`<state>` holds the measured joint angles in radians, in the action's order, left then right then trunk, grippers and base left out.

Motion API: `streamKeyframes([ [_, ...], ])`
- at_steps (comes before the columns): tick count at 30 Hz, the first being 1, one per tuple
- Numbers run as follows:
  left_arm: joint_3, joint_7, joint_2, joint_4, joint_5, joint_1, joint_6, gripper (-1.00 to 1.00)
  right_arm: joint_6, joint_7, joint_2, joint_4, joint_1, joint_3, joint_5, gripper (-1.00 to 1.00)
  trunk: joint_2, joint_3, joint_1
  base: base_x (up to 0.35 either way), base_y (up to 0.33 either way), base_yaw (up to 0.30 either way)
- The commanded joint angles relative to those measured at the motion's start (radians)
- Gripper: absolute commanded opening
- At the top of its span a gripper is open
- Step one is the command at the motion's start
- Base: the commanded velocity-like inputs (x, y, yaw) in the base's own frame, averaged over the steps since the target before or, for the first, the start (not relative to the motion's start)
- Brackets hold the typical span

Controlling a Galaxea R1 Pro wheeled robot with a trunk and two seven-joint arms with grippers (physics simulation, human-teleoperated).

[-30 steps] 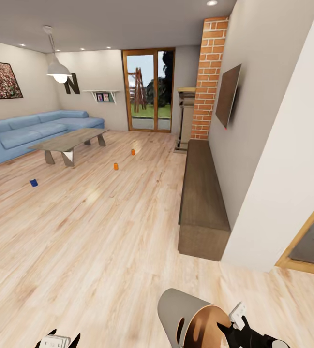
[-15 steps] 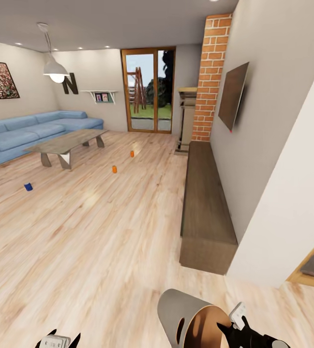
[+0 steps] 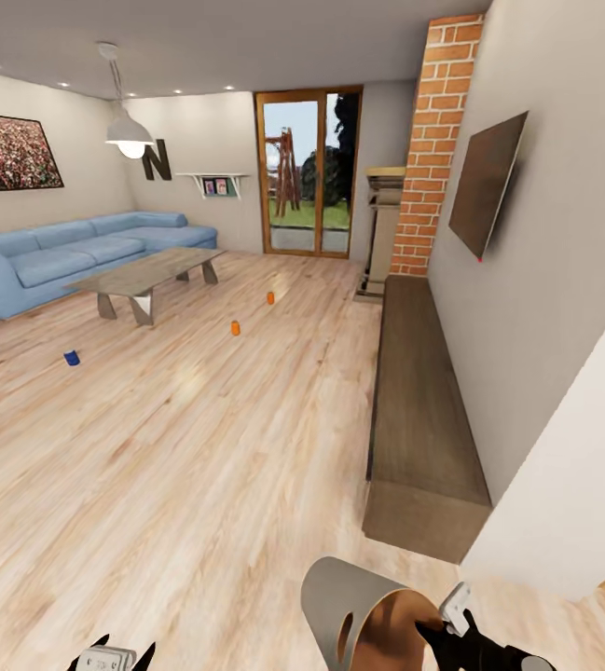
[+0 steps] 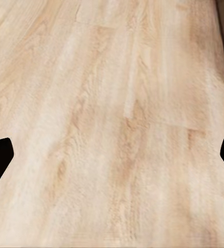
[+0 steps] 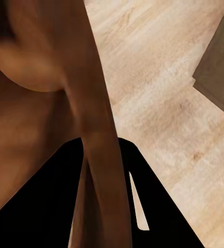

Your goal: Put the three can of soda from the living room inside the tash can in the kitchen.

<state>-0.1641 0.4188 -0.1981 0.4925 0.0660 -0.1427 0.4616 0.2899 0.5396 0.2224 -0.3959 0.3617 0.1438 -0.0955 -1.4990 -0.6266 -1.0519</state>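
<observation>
Pale wood floor (image 3: 199, 447) runs ahead; at 5 o'clock the right pincer (image 3: 444, 626) grips the rim of the grey tapered bin with tan-brown inside (image 3: 353, 606); the left pincer (image 4: 112, 160) spreads empty. Farther, at 11 o'clock, stand one dark blue soda can (image 3: 72, 358) and two orange soda cans (image 3: 235, 328), near the blue sofa (image 3: 50, 261).

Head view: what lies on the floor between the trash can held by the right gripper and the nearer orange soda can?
Nothing but bare light wood floor separates the trash can, held by the right gripper, from the nearer orange can, as the head view shows.
</observation>
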Motion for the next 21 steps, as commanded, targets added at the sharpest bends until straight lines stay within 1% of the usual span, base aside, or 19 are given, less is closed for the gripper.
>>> streamKeyframes([
  [1, 0.0, 0.0, 0.0, 0.0, 0.0, 0.0, 0.0, 1.0, 0.002, 0.0, -0.001, -0.002, 0.0, -0.003, 0.006, -1.0, 0.0, 0.0, 0.0, 0.116, 0.0, 0.221],
  [7, 0.0, 0.0, 0.0, 0.0, 0.0, 0.0, 0.0, 1.0, 0.002, 0.0, -0.003, -0.001, 0.0, -0.003, 0.006, -1.0, 0.0, -0.003, 0.0, 0.088, 0.003, 0.224],
  [9, 0.0, 0.0, 0.0, 0.0, -0.001, 0.0, 0.0, 1.0, 0.002, 0.0, -0.003, -0.001, 0.0, -0.003, 0.007, -1.0, 0.0, -0.004, 0.0, 0.076, 0.112, 0.226],
  [15, 0.0, 0.0, 0.0, 0.0, -0.001, -0.001, 0.0, 1.0, 0.002, -0.006, -0.003, -0.001, 0.0, -0.003, 0.007, -1.0, 0.0, -0.006, 0.0, 0.115, 0.196, 0.209],
  [21, -0.001, 0.0, 0.0, 0.0, -0.001, 0.0, -0.001, 1.0, 0.002, -0.006, -0.003, -0.005, 0.0, -0.003, 0.007, -1.0, 0.0, -0.007, 0.0, 0.155, 0.236, 0.074],
])
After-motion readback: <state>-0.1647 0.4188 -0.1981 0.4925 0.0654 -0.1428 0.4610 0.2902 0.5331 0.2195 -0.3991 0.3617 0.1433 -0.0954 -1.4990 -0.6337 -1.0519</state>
